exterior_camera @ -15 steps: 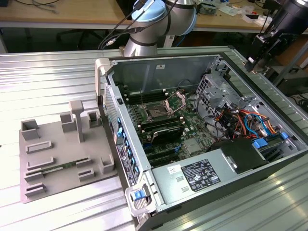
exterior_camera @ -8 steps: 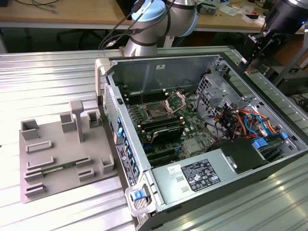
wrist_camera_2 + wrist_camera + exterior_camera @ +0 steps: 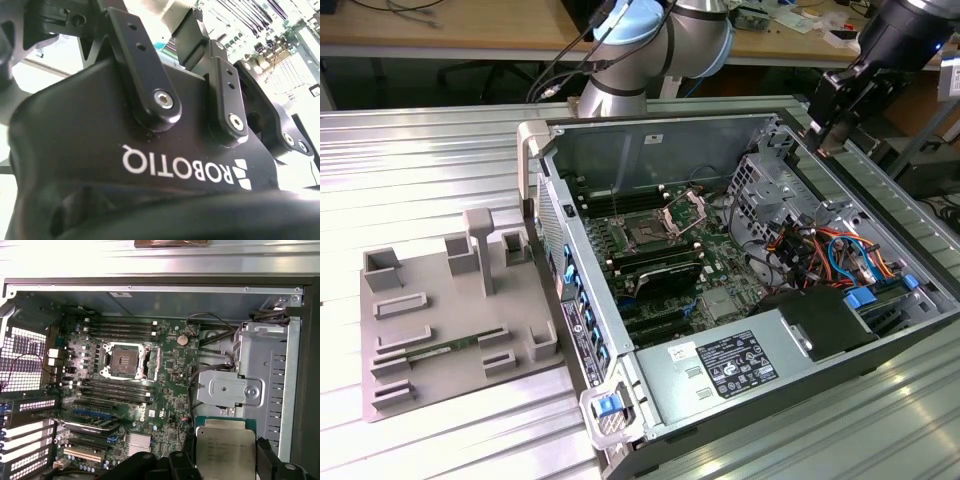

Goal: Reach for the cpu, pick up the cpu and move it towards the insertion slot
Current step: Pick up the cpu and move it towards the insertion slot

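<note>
Black finger links of the robot's hand [image 3: 200,100] crowd the second wrist view, bolted joints in sharp relief. In the first wrist view the hand [image 3: 225,465] sits at the lower right of the frame, its dark fingers [image 3: 265,460] closed on either side of the cpu [image 3: 225,447], which shows its silvery top and a green edge. From there the open computer case [image 3: 650,130] spreads outward: the green motherboard [image 3: 165,370] fills the centre, and the insertion slot [image 3: 122,360], its metal frame swung open, lies at centre left, well apart from the held chip.

In the exterior view the hand [image 3: 835,110] hangs at the upper right, above the case's far corner, while the slot [image 3: 650,235] sits mid-frame and the grey plastic tray [image 3: 450,330] rests on the ribbed worktop [image 3: 420,150] at the left.

Judged from here, the grip on thin edges could let the chip tilt or slip, and the drive cage [image 3: 260,370] and loose cables stand near the hand.

Only the first wrist view reveals the chip in the grip; the exterior view gives height above the case instead.
</note>
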Tool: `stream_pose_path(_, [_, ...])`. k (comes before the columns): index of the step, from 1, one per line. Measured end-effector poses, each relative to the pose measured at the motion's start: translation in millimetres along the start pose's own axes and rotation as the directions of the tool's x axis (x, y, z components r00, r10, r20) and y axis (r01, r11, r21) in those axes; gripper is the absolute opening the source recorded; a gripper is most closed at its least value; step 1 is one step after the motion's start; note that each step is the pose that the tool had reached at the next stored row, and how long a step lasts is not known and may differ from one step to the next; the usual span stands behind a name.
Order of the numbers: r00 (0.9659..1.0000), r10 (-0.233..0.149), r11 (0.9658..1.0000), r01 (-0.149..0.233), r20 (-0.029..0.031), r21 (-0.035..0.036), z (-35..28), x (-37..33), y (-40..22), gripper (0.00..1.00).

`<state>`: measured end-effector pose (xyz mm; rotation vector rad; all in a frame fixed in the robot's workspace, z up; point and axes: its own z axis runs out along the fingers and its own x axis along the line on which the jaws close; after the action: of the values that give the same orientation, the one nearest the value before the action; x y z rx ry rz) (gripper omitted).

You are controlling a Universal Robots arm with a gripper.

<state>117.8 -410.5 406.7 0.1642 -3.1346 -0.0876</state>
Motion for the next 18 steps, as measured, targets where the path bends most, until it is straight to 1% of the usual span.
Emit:
stream_pose_path(2, [1.0,0.0,1.0,0.0,0.0001,0.0,0.1,5.0,0.5,0.55])
stream_pose_path(12, [1.0,0.0,1.0,0.0,0.0001,-0.0001,0.5,21.2,2.2,0.55])
stream_pose_path(18, [1.0,0.0,1.0,0.0,0.0,-0.0001,0.9,32.6,3.4,0.55])
